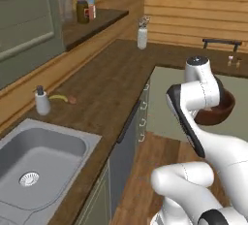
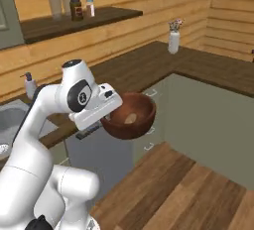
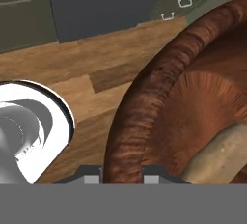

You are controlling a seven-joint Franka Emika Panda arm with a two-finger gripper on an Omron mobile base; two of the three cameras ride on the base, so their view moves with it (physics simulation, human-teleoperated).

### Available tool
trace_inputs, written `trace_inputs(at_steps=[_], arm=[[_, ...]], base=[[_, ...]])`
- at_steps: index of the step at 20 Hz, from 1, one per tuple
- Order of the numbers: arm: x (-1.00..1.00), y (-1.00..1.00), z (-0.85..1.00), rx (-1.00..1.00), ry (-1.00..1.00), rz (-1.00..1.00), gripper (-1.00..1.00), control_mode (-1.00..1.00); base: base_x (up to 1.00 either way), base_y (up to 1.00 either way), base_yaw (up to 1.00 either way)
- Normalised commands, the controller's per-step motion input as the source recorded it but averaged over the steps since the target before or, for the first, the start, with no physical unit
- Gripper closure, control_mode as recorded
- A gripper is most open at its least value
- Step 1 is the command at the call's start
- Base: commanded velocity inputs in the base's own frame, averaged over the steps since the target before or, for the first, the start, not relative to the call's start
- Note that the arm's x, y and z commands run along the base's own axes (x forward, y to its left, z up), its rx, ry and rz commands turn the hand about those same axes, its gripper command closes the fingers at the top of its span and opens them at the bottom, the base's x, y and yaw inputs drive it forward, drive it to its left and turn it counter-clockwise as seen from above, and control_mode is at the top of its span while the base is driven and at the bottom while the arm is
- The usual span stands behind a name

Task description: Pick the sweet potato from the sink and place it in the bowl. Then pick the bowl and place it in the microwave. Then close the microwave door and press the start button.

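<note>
The dark reddish-brown bowl (image 2: 130, 116) hangs in the air over the wooden floor, in front of the counter's cabinets. My gripper (image 2: 108, 119) is shut on its near rim. The sweet potato (image 2: 130, 119) lies inside, pale orange-brown at the bottom. In the hand view the bowl (image 3: 193, 97) takes up the right side, with the sweet potato (image 3: 219, 155) low in it and my gripper (image 3: 123, 172) clamped on the rim. In the left base view the bowl (image 1: 220, 112) peeks out behind my arm. The grey sink (image 1: 48, 144) is at lower left with its basin bare. The microwave and its door are out of view.
A soap dispenser (image 1: 42, 101) and a small yellow item (image 1: 59, 97) sit on the dark wooden counter behind the sink. A white vase (image 1: 142, 37) stands in the counter's corner. Jars (image 1: 83, 11) line a shelf. Green cabinets (image 2: 208, 120) border the wooden floor (image 2: 188, 189).
</note>
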Motion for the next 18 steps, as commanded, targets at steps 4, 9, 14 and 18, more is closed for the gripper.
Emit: trace_inputs(at_steps=[4,9,14,18], arm=[[0.0,0.0,0.0,0.0,0.0,0.0,1.0,1.0],[0.0,0.0,0.0,0.0,0.0,0.0,1.0,1.0],[0.0,0.0,0.0,0.0,0.0,0.0,1.0,1.0],[0.0,0.0,0.0,0.0,0.0,0.0,1.0,1.0]], base=[[0.35,-0.82,-0.66],[0.52,-0.88,-0.61],[0.48,-0.72,-0.64],[0.44,-0.59,-0.67]])
